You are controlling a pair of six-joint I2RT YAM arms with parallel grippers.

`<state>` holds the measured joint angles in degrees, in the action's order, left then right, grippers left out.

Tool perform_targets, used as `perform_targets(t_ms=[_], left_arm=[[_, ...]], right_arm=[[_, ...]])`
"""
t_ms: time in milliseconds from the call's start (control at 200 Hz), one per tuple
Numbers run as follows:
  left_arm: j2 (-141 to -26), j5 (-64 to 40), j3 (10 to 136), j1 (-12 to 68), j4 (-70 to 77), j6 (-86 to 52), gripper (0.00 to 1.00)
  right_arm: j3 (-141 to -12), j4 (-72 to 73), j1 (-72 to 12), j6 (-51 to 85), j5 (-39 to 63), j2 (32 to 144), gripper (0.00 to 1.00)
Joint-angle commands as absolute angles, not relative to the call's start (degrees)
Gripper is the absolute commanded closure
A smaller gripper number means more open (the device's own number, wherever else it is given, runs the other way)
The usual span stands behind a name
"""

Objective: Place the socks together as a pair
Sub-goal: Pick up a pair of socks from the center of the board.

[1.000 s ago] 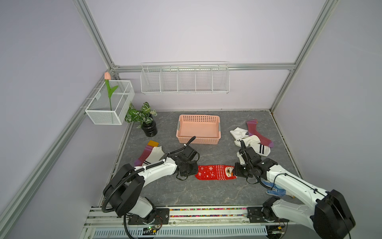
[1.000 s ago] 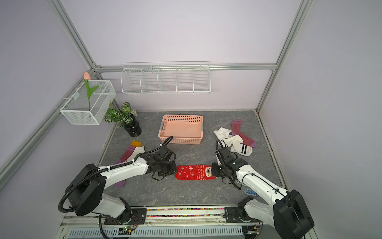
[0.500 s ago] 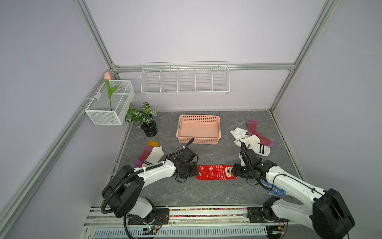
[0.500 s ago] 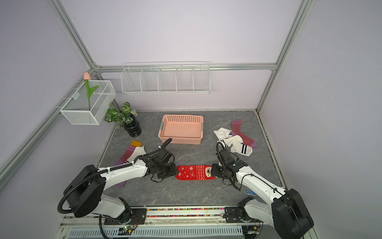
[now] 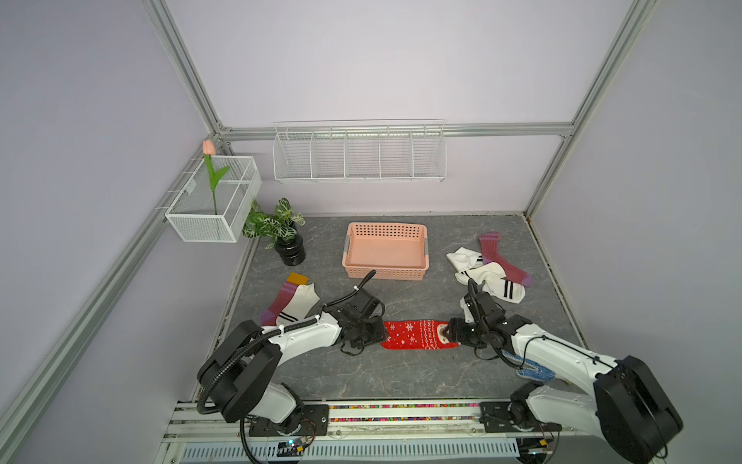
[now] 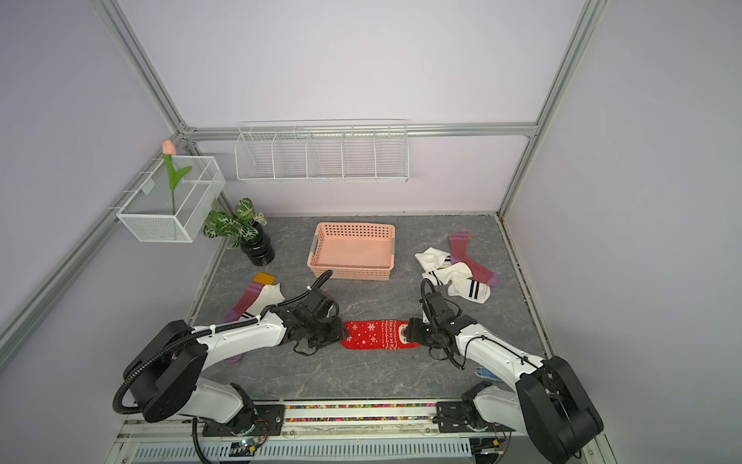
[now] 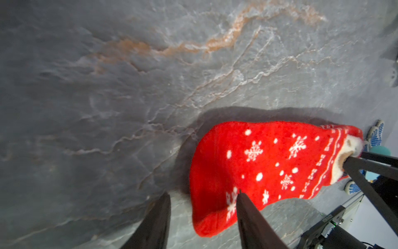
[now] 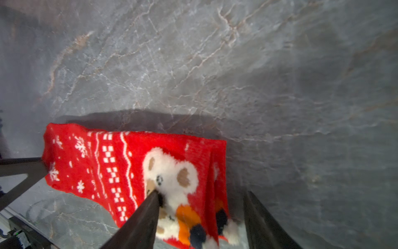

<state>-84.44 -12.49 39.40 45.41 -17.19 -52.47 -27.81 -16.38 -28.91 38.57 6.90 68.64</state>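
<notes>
The red snowflake socks [image 5: 415,335] [image 6: 375,335] lie flat near the table's front middle; in the right wrist view two layers [image 8: 120,163] show, one on the other. My left gripper [image 5: 379,333] [image 7: 202,196] stands open at the toe end, its fingers [image 7: 252,220] straddling the tip. My right gripper [image 5: 453,335] [image 8: 201,194] stands open over the bear-patterned cuff end. White black-striped socks [image 5: 496,281] and a maroon sock [image 5: 502,261] lie back right. Another maroon sock [image 5: 281,301] and a white sock [image 5: 301,303] lie at the left.
A pink basket [image 5: 385,274] stands behind the middle. A potted plant [image 5: 289,247] is back left under a wire box [image 5: 208,201]. A blue dotted sock [image 5: 536,371] lies under my right arm. A wire shelf [image 5: 357,156] hangs on the back wall.
Both grippers have opened and let go of the red socks, which now rest on the table. The arms have barely shifted.
</notes>
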Motion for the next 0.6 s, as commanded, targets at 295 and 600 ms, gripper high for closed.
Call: perform_targets(t_ms=[295, 600], left_arm=[[-86.0, -11.1, 34.8, 46.8, -13.1, -56.8, 0.57], [-86.4, -11.5, 34.9, 46.9, -12.2, -56.9, 0.86]], right_arm=[[-23.7, -11.8, -28.9, 41.4, 11.1, 71.4, 0.48], [-22.8, -11.8, -29.1, 41.7, 11.2, 70.1, 0.75]])
